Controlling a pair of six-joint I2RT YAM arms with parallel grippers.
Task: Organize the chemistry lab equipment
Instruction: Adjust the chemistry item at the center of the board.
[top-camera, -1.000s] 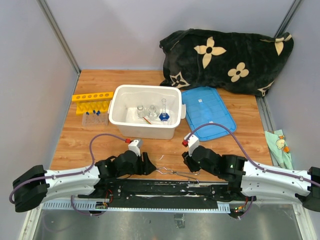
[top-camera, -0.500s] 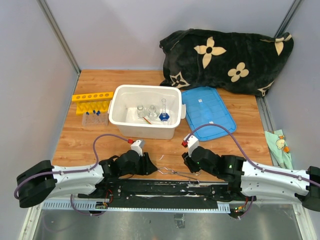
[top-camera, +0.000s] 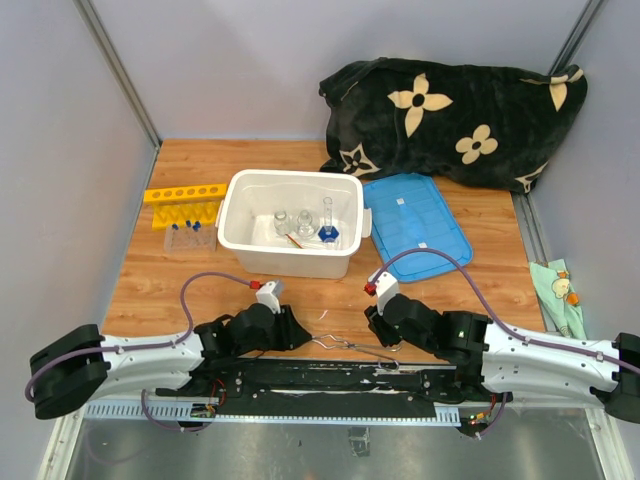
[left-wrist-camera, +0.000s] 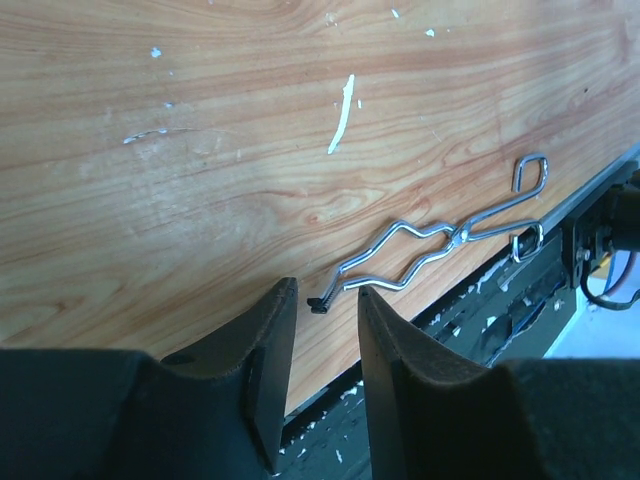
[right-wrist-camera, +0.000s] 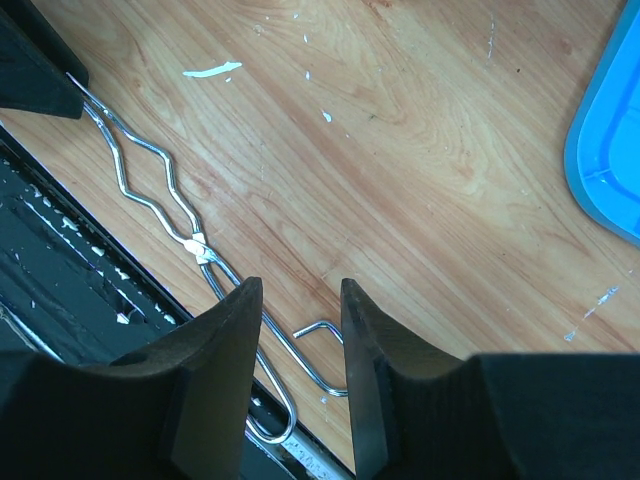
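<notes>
The left gripper (left-wrist-camera: 325, 292) and right gripper (right-wrist-camera: 300, 285) are hovering part-open over the metal tongs (left-wrist-camera: 462, 237) on the tabletop (left-wrist-camera: 200, 150), so clamping them looks next.

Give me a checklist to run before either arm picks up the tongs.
1. The tongs lie flat on the table, clear of other things: ok.
2. The left gripper has its jaws parted with the tongs' tips between them: ok.
3. Left gripper lined up on the tongs: ok. The tips lie between its fingertips.
4. The right gripper is open over the handle loops: ok.
5. Right fingers touching the handles: no.
6. The tub is open to take things, its lid lying beside it: ok.
</notes>
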